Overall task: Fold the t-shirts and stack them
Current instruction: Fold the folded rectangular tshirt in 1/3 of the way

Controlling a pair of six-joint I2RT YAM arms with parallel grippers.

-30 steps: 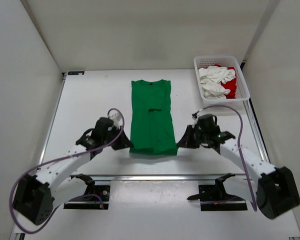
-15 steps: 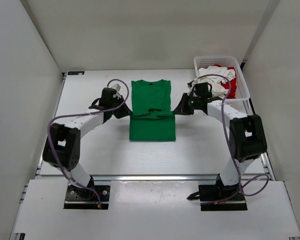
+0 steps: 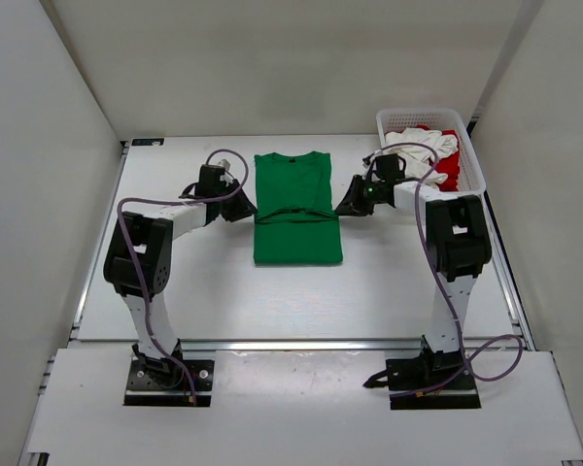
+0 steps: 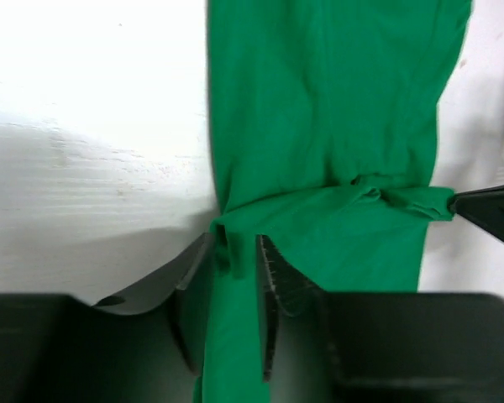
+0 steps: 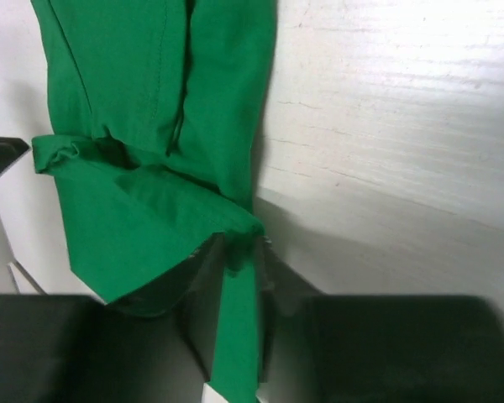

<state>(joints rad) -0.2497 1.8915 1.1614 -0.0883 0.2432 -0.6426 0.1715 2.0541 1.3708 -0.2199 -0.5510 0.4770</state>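
1. Top external view: the green t-shirt (image 3: pixel 296 209) lies flat at the middle of the counter (image 3: pixel 194 282) as a narrow strip. Its long axis runs from 12 to 6 o'clock, and the collar points to 12 o'clock.
2. Its near end is turned up over the body, so a fold forms the edge at 6 o'clock and a rumpled cross edge lies about halfway along the strip.
3. The left gripper (image 3: pixel 243 206) meets that cross edge from 9 o'clock and the right gripper (image 3: pixel 345 206) meets it from 3 o'clock, each at a side edge of the cloth.
4. Left wrist view: the left gripper (image 4: pixel 235 252) has its jaws a little apart with a pinch of green t-shirt (image 4: pixel 328 126) edge between them. They are opening to let it go.
5. Right wrist view: the right gripper (image 5: pixel 239 243) likewise straddles a corner of the green t-shirt (image 5: pixel 126 84), jaws narrowly apart, grip unclear.
6. At 2 o'clock on the counter stands a white mesh basket (image 3: pixel 476 180). It holds the crumpled white t-shirt (image 3: pixel 418 146) on top of the red t-shirt (image 3: pixel 450 175).
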